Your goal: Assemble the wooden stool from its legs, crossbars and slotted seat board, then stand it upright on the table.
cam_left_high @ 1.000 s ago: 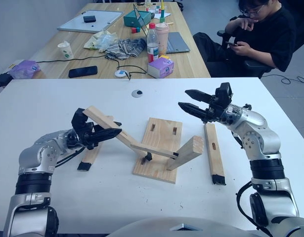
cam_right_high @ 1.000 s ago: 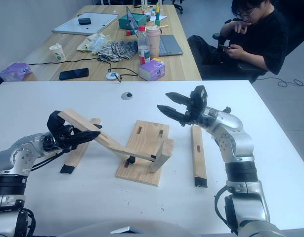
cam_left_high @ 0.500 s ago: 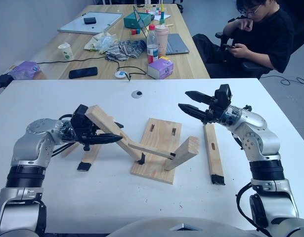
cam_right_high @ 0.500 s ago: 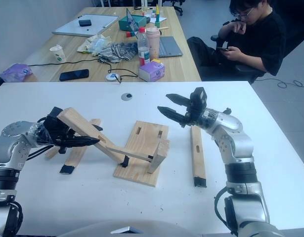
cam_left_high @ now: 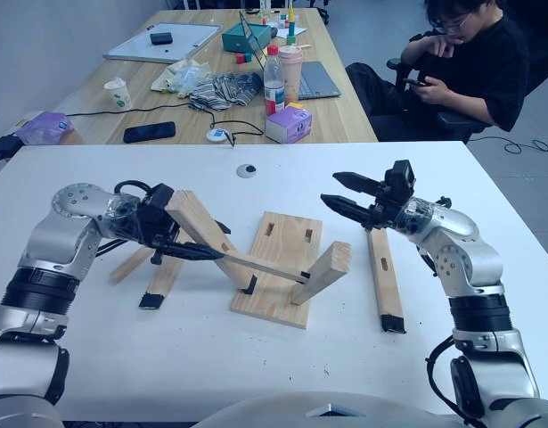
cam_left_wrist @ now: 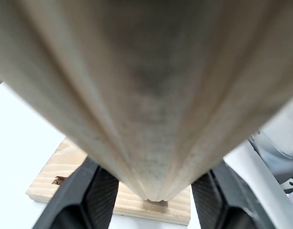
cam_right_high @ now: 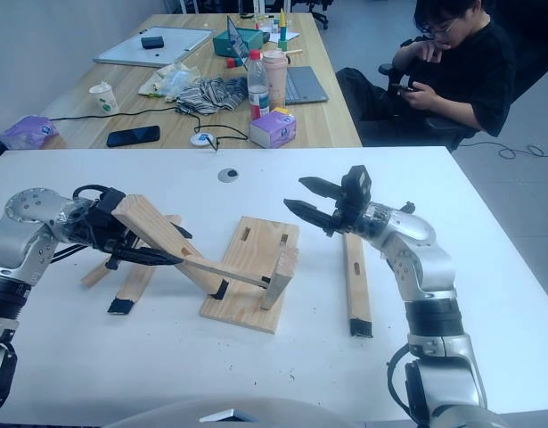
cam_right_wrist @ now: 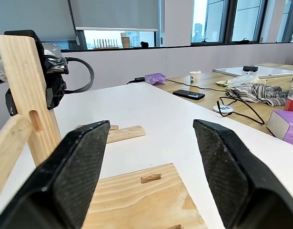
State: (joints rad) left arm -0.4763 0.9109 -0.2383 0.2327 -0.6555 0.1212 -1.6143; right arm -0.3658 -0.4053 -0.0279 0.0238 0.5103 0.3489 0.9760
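Observation:
My left gripper (cam_left_high: pixel 200 242) is shut on a wooden leg (cam_left_high: pixel 195 230), held tilted above the white table. A thin crossbar (cam_left_high: pixel 269 267) joins this leg to a second leg (cam_left_high: pixel 321 272), which rests on the slotted seat board (cam_left_high: pixel 290 234) lying flat. In the left wrist view the held leg (cam_left_wrist: pixel 146 95) passes between the dark fingers (cam_left_wrist: pixel 96 195), with the seat board (cam_left_wrist: pixel 65 183) beyond. My right gripper (cam_left_high: pixel 330 187) hovers open above the board's right side. In the right wrist view its open gripper (cam_right_wrist: pixel 151 171) looks over the seat board (cam_right_wrist: pixel 136 205) toward the held leg (cam_right_wrist: pixel 29 95).
A loose leg (cam_left_high: pixel 385 276) lies right of the board. Another leg (cam_left_high: pixel 162 276) and a thin bar (cam_left_high: pixel 129 265) lie under my left arm. A small dark disc (cam_left_high: pixel 248 168) sits near the table's far edge. A cluttered wooden table (cam_left_high: pixel 345 111) stands behind.
My left arm has tipped the held leg more upright, dragging the crossbar and second leg with it. The seat board has shifted slightly. My right gripper has dipped a little, still open.

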